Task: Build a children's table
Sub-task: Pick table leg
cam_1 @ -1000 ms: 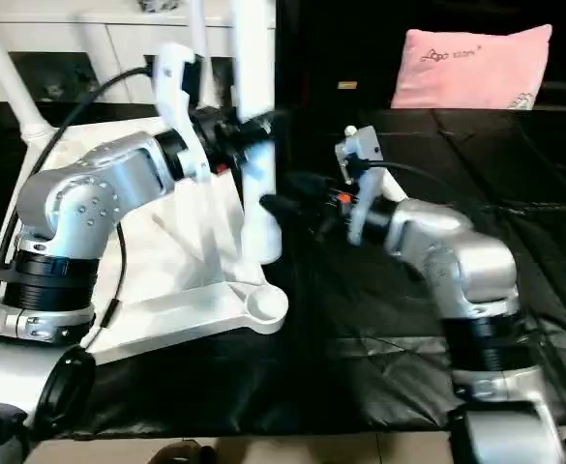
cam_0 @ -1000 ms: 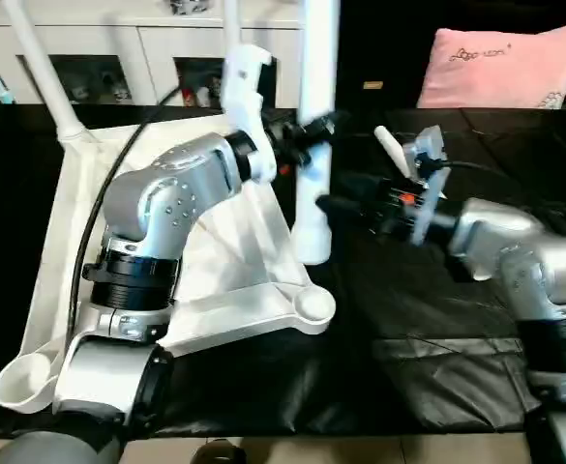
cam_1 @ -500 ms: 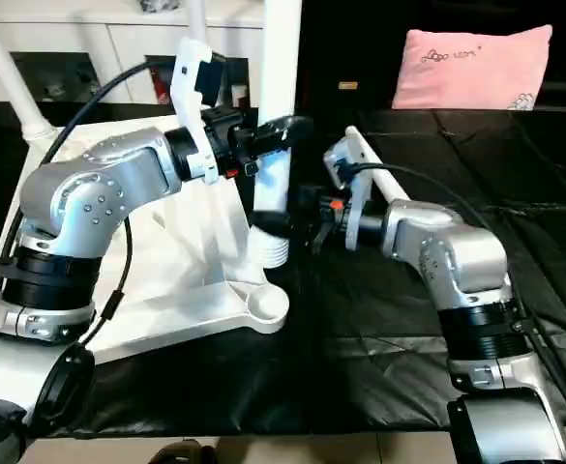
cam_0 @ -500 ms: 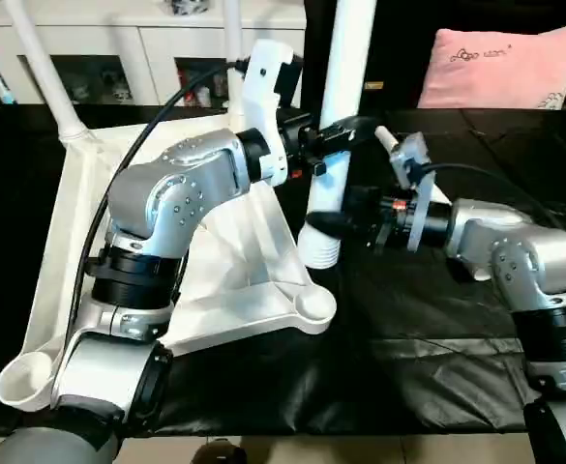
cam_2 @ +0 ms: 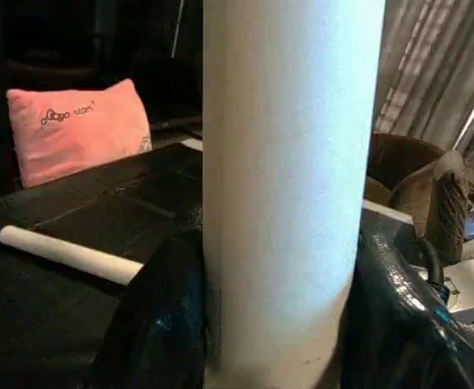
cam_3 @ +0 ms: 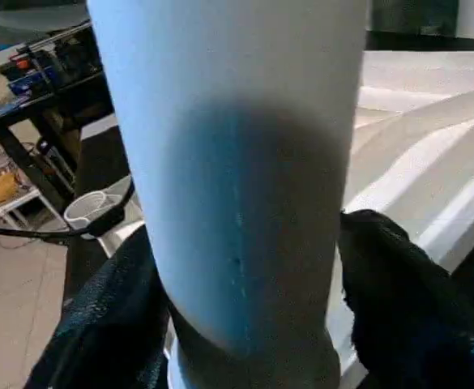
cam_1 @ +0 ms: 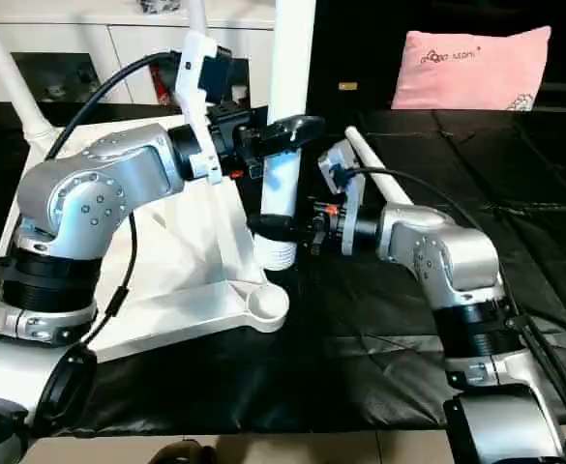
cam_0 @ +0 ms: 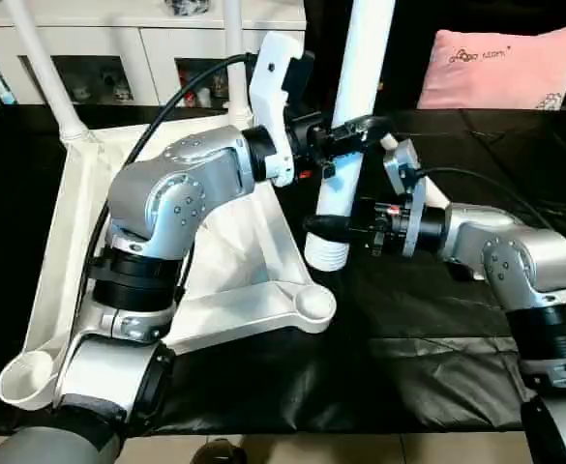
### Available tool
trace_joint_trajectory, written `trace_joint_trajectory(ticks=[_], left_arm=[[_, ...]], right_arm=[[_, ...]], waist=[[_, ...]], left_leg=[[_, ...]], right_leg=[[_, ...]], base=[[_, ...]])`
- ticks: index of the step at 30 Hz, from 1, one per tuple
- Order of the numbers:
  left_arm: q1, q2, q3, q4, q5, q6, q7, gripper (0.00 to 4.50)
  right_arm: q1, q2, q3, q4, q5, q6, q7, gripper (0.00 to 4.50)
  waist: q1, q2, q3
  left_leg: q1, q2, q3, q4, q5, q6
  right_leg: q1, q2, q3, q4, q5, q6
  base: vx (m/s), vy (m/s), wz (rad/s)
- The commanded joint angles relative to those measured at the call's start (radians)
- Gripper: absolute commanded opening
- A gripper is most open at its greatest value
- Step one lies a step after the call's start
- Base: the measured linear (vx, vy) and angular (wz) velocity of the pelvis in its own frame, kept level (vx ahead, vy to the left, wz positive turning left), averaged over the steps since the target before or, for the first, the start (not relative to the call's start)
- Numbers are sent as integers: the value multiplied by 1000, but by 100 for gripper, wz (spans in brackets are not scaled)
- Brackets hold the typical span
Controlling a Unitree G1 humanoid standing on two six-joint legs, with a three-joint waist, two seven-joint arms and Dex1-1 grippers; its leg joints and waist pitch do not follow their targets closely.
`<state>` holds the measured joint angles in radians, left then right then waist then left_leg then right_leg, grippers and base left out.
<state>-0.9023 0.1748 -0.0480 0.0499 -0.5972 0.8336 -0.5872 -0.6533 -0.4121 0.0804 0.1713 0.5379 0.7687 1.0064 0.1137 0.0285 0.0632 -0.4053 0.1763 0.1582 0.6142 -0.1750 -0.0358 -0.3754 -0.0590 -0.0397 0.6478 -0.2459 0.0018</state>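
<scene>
Leg clamped both pincers, foot beside tabletop edge.

The upright leg runs off the frame at 12 o'clock, so its top end is unseen. The left arm covers the middle of the tabletop. The loose leg disappears behind the right arm. The cabinet contents are too small to tell.

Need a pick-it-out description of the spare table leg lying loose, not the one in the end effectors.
Start at the pink pillow at the back of the black mat. In front of it, behind the right arm, a white tube leg lies flat. Unlike the held leg and the two legs already upright in the tabletop, it touches nothing but the mat.
</scene>
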Motion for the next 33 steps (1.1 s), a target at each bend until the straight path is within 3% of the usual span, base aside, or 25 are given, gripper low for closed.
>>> trace_joint_trajectory(ticks=[1, 7, 22, 23, 25, 28, 33], left_arm=[[-11, -8, -16, -33, -26, 15, -18, 184], [-16, -20, -13, -40, -28, 24, -19, 184], [-30, -31, 5, -36, -12, 6, -9, 184], [-32, -39, 20, -36, -29, 17, -4, 184], [-35, -57, 57, -44, -84, 45, -8, 254], [-41, -101, 142, -58, -201, 77, 3, 257], [-65, -148, 241, -46, -285, 53, 61, 315]], right_arm=[[-14, 0, 10, 12, -7, 7, 9, 270], [-14, 1, 21, 18, -13, 5, 17, 212], [-11, 1, 27, 30, -22, -3, 21, 199], [-9, 2, 26, 30, -22, -5, 18, 199], [-5, 7, 24, 32, -26, -13, 11, 198], [0, 17, 23, 40, -38, -29, -11, 198], [-4, 40, 4, 65, -47, -45, -62, 196]], waist=[[1, -2, -87], [1, -2, -88], [3, -2, -89], [2, -2, -89], [2, -1, -90], [4, -2, -89], [3, -5, -88]], left_leg=[[27, 44, -11, -51, -2, 45], [26, 44, -11, -51, -5, 46], [26, 43, -11, -50, -3, 47], [26, 43, -11, -49, -2, 47], [26, 43, -11, -48, 2, 47], [24, 42, -10, -48, -6, 44], [25, 41, -10, -49, -23, 50]], right_leg=[[55, -74, 36, -53, 231, -302], [56, -74, 35, -53, 227, -303], [56, -74, 35, -52, 233, -303], [57, -75, 36, -52, 236, -304], [56, -74, 35, -50, 246, -309], [57, -77, 35, -51, 244, -325], [56, -76, 35, -56, 210, -321]], base=[[0, 0, 0], [0, 0, 0], [0, 0, 0], [0, 0, 0], [0, 0, 0], [0, 0, 0], [0, 0, 0]])
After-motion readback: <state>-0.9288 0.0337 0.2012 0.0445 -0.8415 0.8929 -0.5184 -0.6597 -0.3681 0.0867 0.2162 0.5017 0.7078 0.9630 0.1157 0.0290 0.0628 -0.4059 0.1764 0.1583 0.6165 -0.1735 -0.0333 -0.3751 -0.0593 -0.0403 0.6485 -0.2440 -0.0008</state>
